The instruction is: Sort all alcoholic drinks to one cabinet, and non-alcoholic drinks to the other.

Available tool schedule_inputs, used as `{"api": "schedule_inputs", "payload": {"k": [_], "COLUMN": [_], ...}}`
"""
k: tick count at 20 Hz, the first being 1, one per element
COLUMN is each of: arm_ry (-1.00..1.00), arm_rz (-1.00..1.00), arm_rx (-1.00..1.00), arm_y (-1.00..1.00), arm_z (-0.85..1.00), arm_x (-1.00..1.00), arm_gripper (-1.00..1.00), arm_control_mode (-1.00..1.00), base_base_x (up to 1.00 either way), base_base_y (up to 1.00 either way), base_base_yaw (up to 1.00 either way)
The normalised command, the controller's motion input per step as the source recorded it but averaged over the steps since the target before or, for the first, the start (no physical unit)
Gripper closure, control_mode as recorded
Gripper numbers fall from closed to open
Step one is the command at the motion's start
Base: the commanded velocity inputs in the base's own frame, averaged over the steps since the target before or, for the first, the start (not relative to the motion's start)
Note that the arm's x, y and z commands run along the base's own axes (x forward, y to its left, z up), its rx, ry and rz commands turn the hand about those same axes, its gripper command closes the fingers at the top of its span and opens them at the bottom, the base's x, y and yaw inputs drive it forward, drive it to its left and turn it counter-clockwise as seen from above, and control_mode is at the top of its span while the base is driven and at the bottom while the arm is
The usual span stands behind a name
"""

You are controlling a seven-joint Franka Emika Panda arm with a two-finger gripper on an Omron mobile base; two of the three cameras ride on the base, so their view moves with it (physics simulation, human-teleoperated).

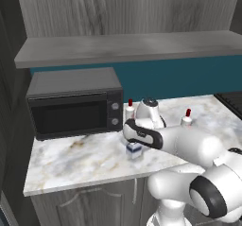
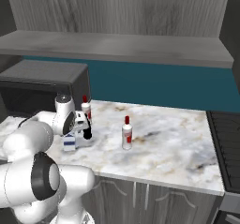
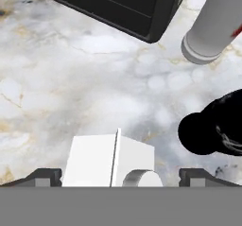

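Your gripper (image 3: 113,175) hangs with jaws spread wide on either side of the milk carton (image 3: 111,161) on the marble counter (image 3: 71,92), the cola bottle (image 3: 215,126) just beside it, near the microwave (image 1: 73,102).

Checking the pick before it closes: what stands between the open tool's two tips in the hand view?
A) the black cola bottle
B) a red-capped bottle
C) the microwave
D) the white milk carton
D. In the hand view the milk carton sits between the tips of the open tool, while the cola bottle, a red-capped bottle and the microwave lie farther off.
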Motion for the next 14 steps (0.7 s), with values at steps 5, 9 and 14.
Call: {"api": "schedule_inputs", "payload": {"k": [5,9,14], "arm_ry": [0.05,0.00,-0.09], "arm_rz": [0.00,0.00,0.00], "arm_rx": [0.00,0.00,0.00], "arm_y": [0.06,0.00,-0.14], "arm_z": [-0.33,-0.08,0.16], "arm_x": [-0.11,-0.51,-0.80], "arm_gripper": [1.00,1.00,1.00], "arm_control_mode": [-1.00,-1.00,-1.00], "base_base_x": [0.00,0.00,0.00], "base_base_y": [0.00,0.00,0.00], "base_base_yaw": [0.00,0.00,0.00]}}
